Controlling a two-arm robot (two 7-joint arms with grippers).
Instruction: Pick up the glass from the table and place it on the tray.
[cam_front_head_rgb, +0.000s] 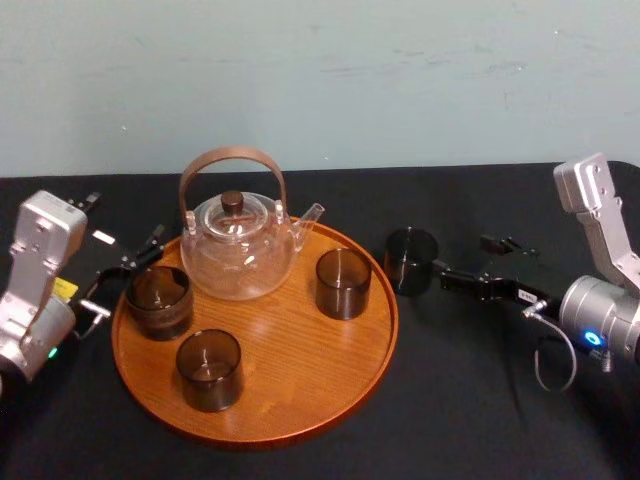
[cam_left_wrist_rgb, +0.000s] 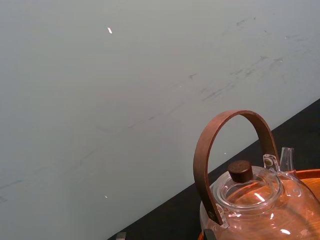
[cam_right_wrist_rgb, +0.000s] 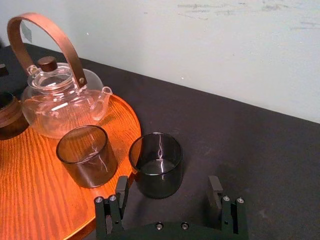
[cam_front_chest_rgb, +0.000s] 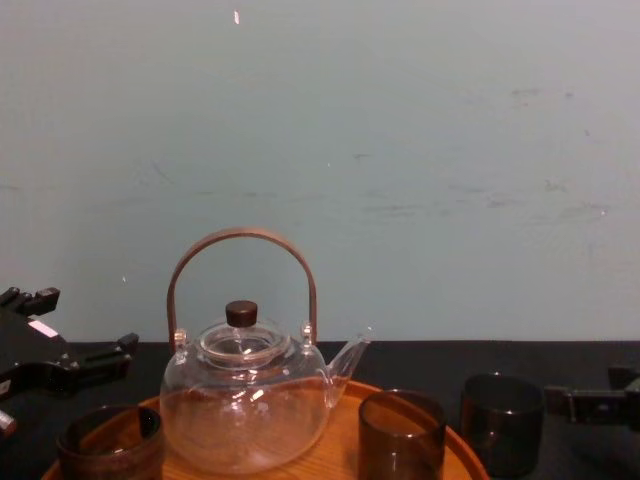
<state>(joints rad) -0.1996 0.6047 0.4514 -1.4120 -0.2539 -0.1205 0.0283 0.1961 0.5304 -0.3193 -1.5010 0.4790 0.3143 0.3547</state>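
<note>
Glass (cam_front_head_rgb: 411, 260) off the tray, tight quarters ahead

Right gripper (cam_front_head_rgb: 462, 258) hung just beside the dark glass, its fingers spread and empty. The glass stood upright on the black table (cam_front_head_rgb: 470, 400), near the right rim of the tray (cam_front_head_rgb: 300, 400). It sat off-centre to the jaws, so closing could nudge or tip it against that rim. A low carry might catch the rim or the nearest tumbler (cam_front_head_rgb: 343, 283). Left gripper (cam_front_head_rgb: 122, 275) sat at the tray's left, fingers spread.
</note>
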